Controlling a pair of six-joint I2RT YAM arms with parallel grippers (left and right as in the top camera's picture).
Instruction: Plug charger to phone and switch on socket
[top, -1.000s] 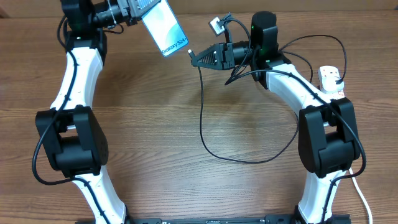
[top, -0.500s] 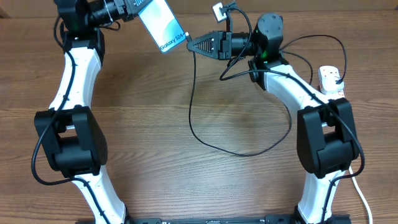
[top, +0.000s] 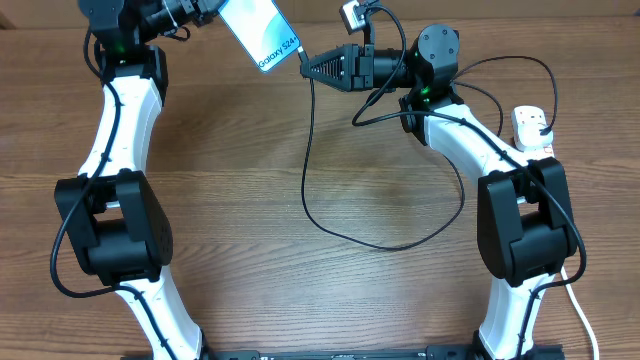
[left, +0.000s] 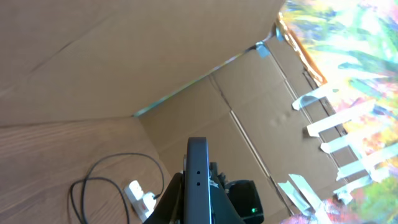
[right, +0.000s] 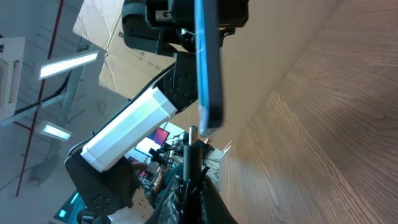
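Observation:
The phone, with its light blue screen lit, is held up at the back left by my left gripper, which is shut on its far end. In the left wrist view the phone stands edge-on between the fingers. My right gripper is shut on the charger's connector tip, which sits just below the phone's bottom edge and slightly to one side. The black charger cable hangs in a loop over the table. The white socket lies at the far right.
Cardboard walls stand behind the table. A small white tag and camera wires stick up from the right wrist. The socket's thick white cord runs down the right edge. Both arm bases stand at the front.
My right gripper has moved up and left with the connector, closing on the phone's bottom edge. The left gripper has carried the phone slightly up and back. The cable loop swung left.

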